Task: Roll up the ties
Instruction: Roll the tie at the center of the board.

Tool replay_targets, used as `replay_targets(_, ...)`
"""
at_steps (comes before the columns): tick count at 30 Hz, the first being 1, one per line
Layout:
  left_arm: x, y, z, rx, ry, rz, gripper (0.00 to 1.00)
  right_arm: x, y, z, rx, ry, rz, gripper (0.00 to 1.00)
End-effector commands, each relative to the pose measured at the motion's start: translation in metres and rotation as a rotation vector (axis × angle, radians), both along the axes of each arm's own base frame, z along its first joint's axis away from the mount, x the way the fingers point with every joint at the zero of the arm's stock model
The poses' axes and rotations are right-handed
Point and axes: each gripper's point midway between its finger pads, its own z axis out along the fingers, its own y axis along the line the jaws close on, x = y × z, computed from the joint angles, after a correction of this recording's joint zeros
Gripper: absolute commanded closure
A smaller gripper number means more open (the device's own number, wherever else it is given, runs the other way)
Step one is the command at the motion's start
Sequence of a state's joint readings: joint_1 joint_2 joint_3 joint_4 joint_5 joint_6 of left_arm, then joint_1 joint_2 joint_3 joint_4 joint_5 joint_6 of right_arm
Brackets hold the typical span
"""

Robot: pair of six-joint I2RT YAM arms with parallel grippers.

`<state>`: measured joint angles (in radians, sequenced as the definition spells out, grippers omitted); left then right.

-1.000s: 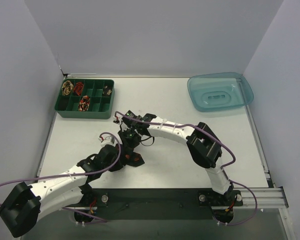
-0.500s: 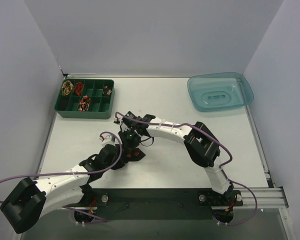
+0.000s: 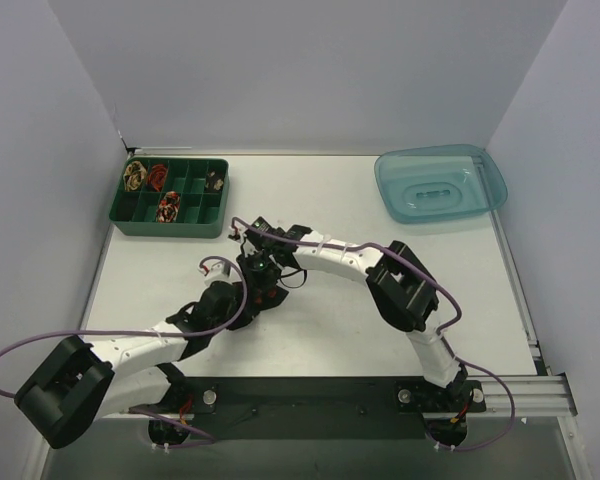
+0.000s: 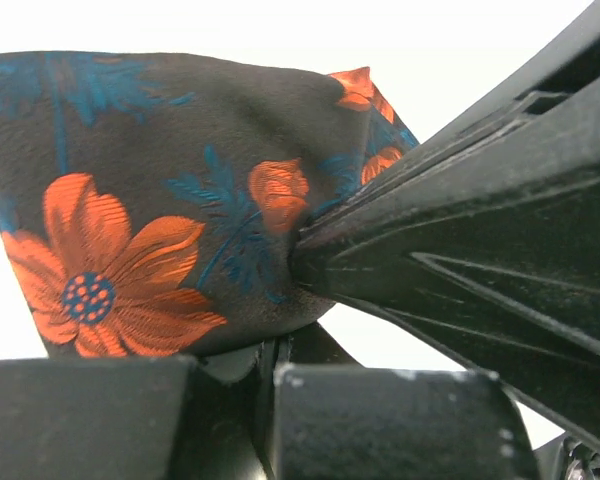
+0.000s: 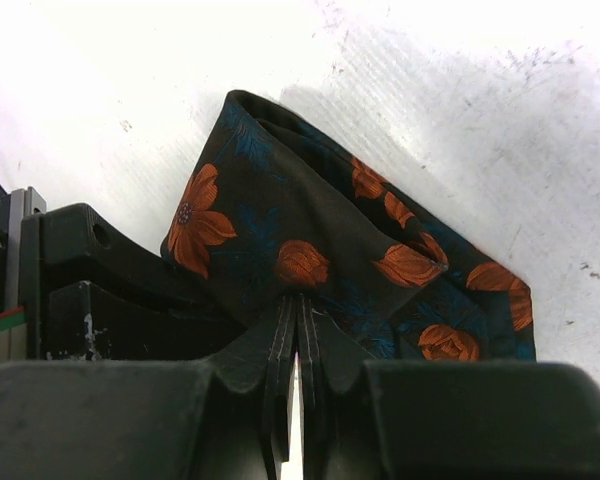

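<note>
A dark tie (image 5: 310, 230) with orange flowers and blue leaves lies folded and bunched on the white table. My right gripper (image 5: 298, 310) is shut on its near fold. My left gripper (image 4: 270, 365) is shut on the tie's (image 4: 160, 200) lower edge, and the right gripper's fingers (image 4: 460, 240) pinch the cloth from the right. In the top view both grippers meet at mid-table, left (image 3: 242, 300) and right (image 3: 260, 278), and hide most of the tie (image 3: 267, 297). Small rolled ties (image 3: 168, 207) sit in the green tray (image 3: 170, 229).
The green divided tray stands at the far left with several coils in its compartments. A blue plastic tub (image 3: 440, 184) stands at the far right. Purple cables (image 3: 220, 265) loop over both arms. White walls enclose the table on three sides.
Both grippers, with the tie between them, have shifted a little away from the arm bases. The left arm has stretched further forward.
</note>
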<state>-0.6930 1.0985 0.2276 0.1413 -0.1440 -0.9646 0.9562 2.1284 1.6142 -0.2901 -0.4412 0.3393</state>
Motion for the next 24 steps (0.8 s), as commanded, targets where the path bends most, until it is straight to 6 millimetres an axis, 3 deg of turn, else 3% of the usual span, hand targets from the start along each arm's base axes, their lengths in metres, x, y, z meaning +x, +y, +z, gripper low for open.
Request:
replay_targets(1,-0.012,0.023,-0.031,0.135,0.073,-0.012,1.00,-0.024,-0.016,-0.035,-0.109,0.101,0.022,0.95)
replay_targets(6,-0.019,0.020,-0.013,0.101,0.036,-0.059,0.99,-0.007,-0.017,-0.013,-0.065,0.074,-0.005,0.95)
replay_targets(9,-0.025,0.026,0.006,0.099,0.009,-0.075,0.75,0.006,-0.016,0.006,-0.025,0.054,-0.025,0.94)
replay_targets(11,-0.027,0.028,0.023,0.087,-0.025,-0.081,0.48,0.012,-0.015,0.017,-0.001,0.045,-0.032,0.94)
replay_targets(14,-0.025,0.029,0.046,0.061,-0.075,-0.080,0.35,0.018,-0.013,0.021,0.007,0.033,-0.038,0.94)
replay_targets(24,0.005,0.045,0.084,0.072,-0.148,0.052,0.25,0.022,-0.017,-0.004,-0.045,0.038,-0.042,0.94)
